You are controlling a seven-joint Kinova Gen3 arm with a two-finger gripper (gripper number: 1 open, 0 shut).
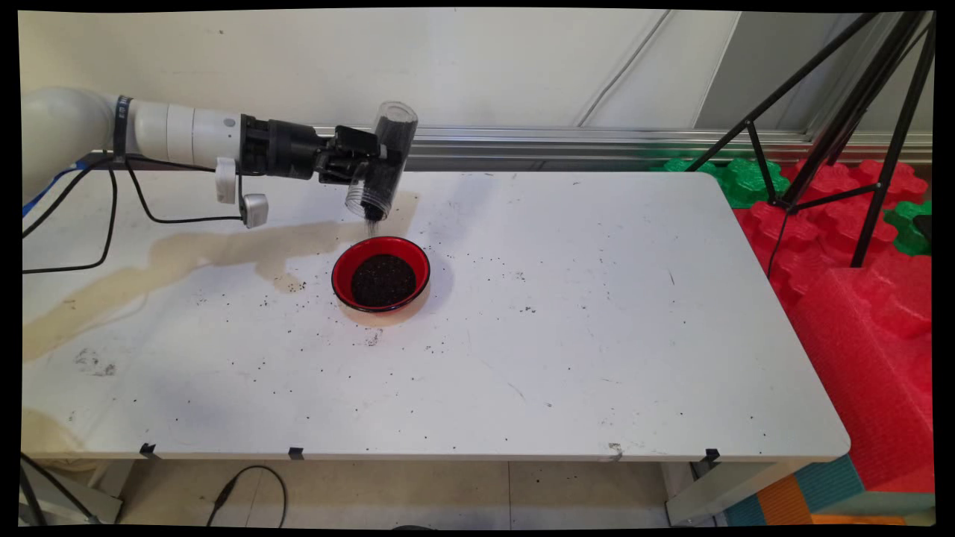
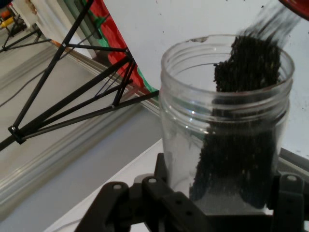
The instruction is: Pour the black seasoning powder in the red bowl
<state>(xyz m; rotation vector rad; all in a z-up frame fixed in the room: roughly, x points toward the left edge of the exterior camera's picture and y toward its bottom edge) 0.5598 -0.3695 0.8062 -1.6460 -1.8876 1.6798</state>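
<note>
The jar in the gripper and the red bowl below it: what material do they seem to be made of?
The jar looks like clear plastic, perhaps glass: see-through wall, threaded neck, dark grains visible inside. The red bowl looks like glossy plastic or lacquerware, red inside with a black rim; which one cannot be told.

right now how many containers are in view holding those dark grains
2. A clear plastic jar, tipped mouth-down in the black two-finger gripper, spills dark grains above the table, left of centre. A round red bowl sits on the white table just below, grains piled inside.
</note>
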